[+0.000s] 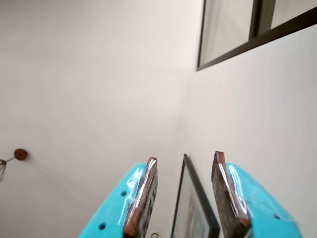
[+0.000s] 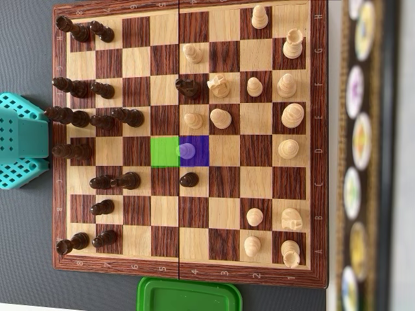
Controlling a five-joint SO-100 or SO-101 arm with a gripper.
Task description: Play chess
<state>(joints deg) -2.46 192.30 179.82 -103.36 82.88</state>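
In the wrist view my gripper (image 1: pixel 185 156) points up at a white wall. Its teal jaws with brown pads stand apart with nothing between them. In the overhead view the wooden chessboard (image 2: pixel 224 183) fills the frame, with dark pieces (image 2: pixel 97 120) on the left and light pieces (image 2: pixel 285 116) on the right. One square is marked green (image 2: pixel 165 151), and the square right of it is marked blue (image 2: pixel 200 150) with a light pawn (image 2: pixel 187 150) on it. A dark pawn (image 2: pixel 189 179) stands just below. Only the teal arm body (image 2: pixel 23 139) shows at the board's left edge.
A green plastic lid (image 2: pixel 188 295) lies below the board. A dark strip with round pictures (image 2: pixel 360 155) runs along the right side. The wrist view also shows a framed picture (image 1: pixel 195 210) and a dark window frame (image 1: pixel 247 34) on the wall.
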